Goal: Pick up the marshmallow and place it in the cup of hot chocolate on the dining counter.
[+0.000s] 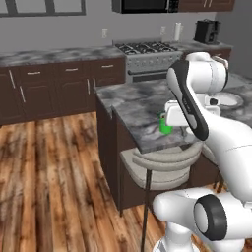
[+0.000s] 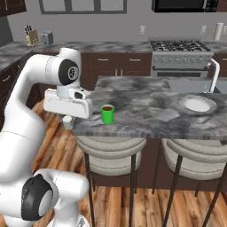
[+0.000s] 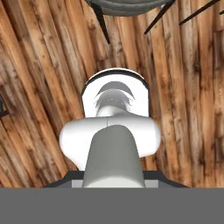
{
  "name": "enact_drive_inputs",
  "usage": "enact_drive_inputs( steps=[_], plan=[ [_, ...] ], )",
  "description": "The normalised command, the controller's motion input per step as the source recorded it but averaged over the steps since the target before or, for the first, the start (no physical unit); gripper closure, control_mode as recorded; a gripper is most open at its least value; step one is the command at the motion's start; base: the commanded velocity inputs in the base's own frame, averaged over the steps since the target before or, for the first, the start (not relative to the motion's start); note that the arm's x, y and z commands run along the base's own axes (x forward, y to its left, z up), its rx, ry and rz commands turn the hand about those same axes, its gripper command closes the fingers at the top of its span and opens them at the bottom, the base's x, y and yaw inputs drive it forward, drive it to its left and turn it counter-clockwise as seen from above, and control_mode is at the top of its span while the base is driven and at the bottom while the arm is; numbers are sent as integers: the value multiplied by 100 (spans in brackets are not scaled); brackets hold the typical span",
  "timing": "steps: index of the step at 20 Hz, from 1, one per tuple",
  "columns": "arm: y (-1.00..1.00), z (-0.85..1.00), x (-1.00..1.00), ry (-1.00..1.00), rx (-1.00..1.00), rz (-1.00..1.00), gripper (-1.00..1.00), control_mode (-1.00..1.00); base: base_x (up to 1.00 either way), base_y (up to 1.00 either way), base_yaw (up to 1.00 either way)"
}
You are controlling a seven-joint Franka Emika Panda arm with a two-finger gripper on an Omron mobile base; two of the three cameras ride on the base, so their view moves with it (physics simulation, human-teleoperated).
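1 green cup of hot chocolate [image 2: 107, 114] and 1 plate [image 2: 196, 104] sit on the dining counter [image 2: 150, 116]; gripper state unclear.

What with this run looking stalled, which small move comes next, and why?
Probably lift the gripper and shift it sideways over the grey-and-white marbled dining counter. It hangs past the counter's edge, beside the bright green cup, and the hand view faces wooden floor; whether its fingers hold anything is unclear.
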Motion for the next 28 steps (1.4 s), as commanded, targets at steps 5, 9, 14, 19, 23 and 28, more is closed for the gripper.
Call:
enact_drive_inputs(
  steps=[5,9,14,19,23,28],
  plan=[
    [0,0,0,0,0,0,100,100,47,4,-6],
    [0,0,0,0,0,0,100,100,48,-39,-4],
    [0,0,0,0,0,0,100,100,73,-8,-22],
    [0,0,0,0,0,0,100,100,79,0,-37],
    [0,0,0,0,0,0,100,100,67,3,-33],
    [-1,0,68,9,0,-11,100,-100,15,3,-5]
  ],
)
